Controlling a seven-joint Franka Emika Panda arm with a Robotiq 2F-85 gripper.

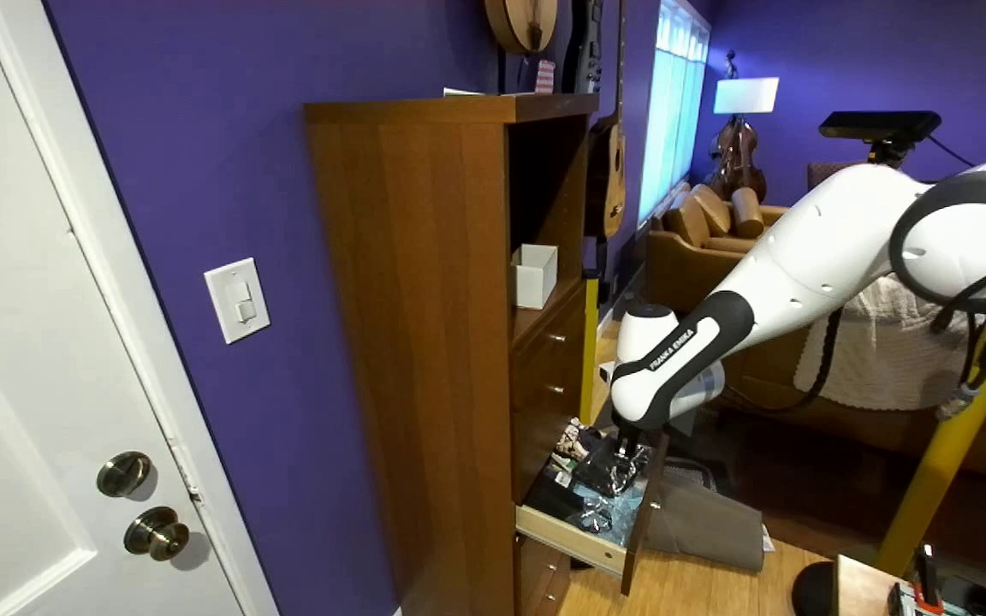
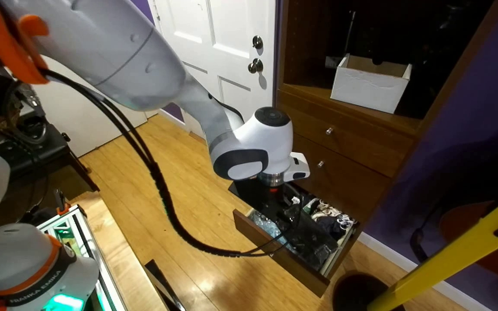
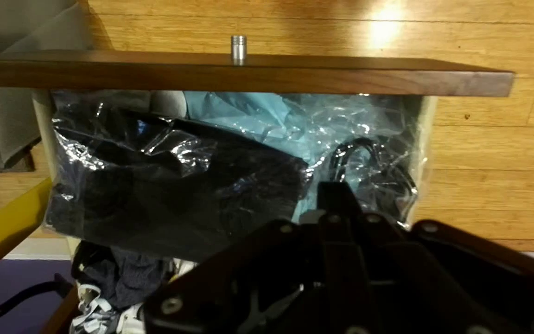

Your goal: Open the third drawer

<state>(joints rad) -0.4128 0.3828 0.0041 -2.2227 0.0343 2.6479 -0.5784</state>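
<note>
The third drawer (image 1: 568,537) stands pulled out of the tall brown cabinet (image 1: 424,342). It has pale sides and a brown front, which also shows in an exterior view (image 2: 277,255) and in the wrist view (image 3: 248,79). Its small metal knob (image 3: 238,48) is on the outer face of the front. Inside are a black item in clear plastic (image 3: 179,181), pale blue plastic (image 3: 257,111) and dark cloth. My gripper (image 3: 339,197) is shut, with nothing seen between its fingers. It points down over the drawer's contents, behind the front; I cannot tell whether it touches them.
Closed drawer fronts (image 2: 348,134) are above, and more (image 1: 544,569) are below. A white box (image 2: 368,88) sits on the cabinet shelf. A yellow post (image 2: 452,250) stands beside the cabinet. A grey folded sheet (image 1: 707,522) lies beyond the drawer. A cable (image 2: 167,207) hangs from the arm.
</note>
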